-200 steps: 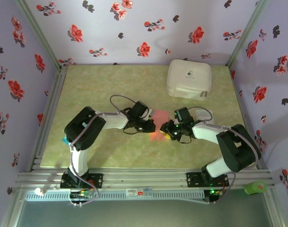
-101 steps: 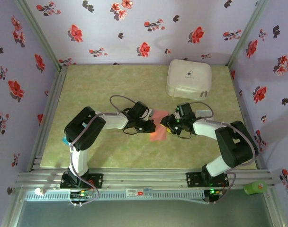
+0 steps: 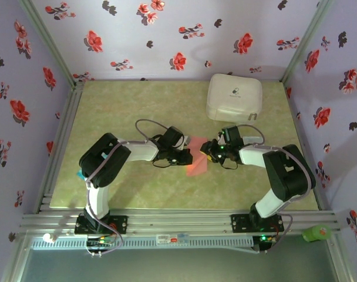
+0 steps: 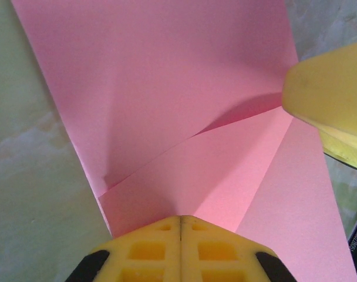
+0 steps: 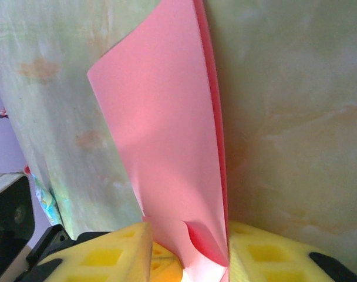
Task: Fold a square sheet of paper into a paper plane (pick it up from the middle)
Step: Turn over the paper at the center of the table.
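Note:
The square sheet of paper (image 3: 196, 164) is salmon-red, partly folded, and lies at the middle of the table between the two grippers. My left gripper (image 3: 188, 156) is shut, its yellow tips (image 4: 181, 218) resting on the sheet (image 4: 167, 88) where two creases meet. My right gripper (image 3: 209, 151) is at the sheet's right edge with its jaws apart. A raised flap of the sheet (image 5: 167, 135) with a curled corner stands between its fingers (image 5: 187, 226). One right finger (image 4: 331, 100) shows in the left wrist view, at the paper's far right edge.
A white rounded-square case (image 3: 233, 97) sits at the back right of the green-beige table (image 3: 125, 111). Flowered walls close in the back and both sides. A metal rail runs along the near edge, with a green object (image 3: 316, 233) at its right end.
My right gripper has moved toward the back of the table along the sheet's right edge, and its jaws have narrowed a little. The left gripper has stayed put, shut.

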Robot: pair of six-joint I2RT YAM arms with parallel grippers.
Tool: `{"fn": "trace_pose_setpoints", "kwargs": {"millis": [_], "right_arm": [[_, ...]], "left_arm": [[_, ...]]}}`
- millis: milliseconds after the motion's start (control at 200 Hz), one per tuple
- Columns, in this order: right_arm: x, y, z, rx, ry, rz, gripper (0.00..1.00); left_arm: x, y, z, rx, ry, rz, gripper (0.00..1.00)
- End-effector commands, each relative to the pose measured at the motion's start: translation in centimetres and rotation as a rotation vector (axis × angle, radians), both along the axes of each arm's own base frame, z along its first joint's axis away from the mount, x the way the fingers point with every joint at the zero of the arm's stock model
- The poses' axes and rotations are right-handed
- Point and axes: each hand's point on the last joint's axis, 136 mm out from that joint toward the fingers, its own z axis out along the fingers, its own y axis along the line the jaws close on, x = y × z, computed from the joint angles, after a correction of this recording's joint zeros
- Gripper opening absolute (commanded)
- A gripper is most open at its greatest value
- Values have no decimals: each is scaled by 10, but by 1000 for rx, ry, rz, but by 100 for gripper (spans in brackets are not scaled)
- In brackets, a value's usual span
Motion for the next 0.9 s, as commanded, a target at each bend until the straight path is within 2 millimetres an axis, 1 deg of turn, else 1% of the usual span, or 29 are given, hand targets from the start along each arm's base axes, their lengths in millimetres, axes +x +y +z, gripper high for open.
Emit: {"fn": "trace_pose_setpoints", "kwargs": {"millis": [0,155,285,350,465,555,600,690,725,895], "right_arm": [[6,2,3,28,-45,5,29],[6,2,2,38,-56,10,21],[4,1,3,29,-62,20,12],[4,1,8,26,-78,26,8],[6,0,20,15,-113,38,5],[5,-6,28,-44,-126,53,4],[3,-12,34,-104,-140,69,4],[-1,-33,41,-282,-143,82,3],[-2,-39,47,-343,-150,96,2],[-7,-59,75,-625,-186,171,2]], "left_arm": [[-7,5,-1,17,13,15,7],[-3,4,7,1,-7,34,9],[3,1,25,-33,-42,50,12],[7,1,34,-49,-69,64,14],[13,7,51,-62,-120,93,19],[20,19,64,-57,-182,137,23],[23,28,70,-51,-213,166,24],[29,47,84,-52,-276,224,26],[31,55,88,-55,-295,251,28],[41,90,111,-111,-366,360,30]]}}
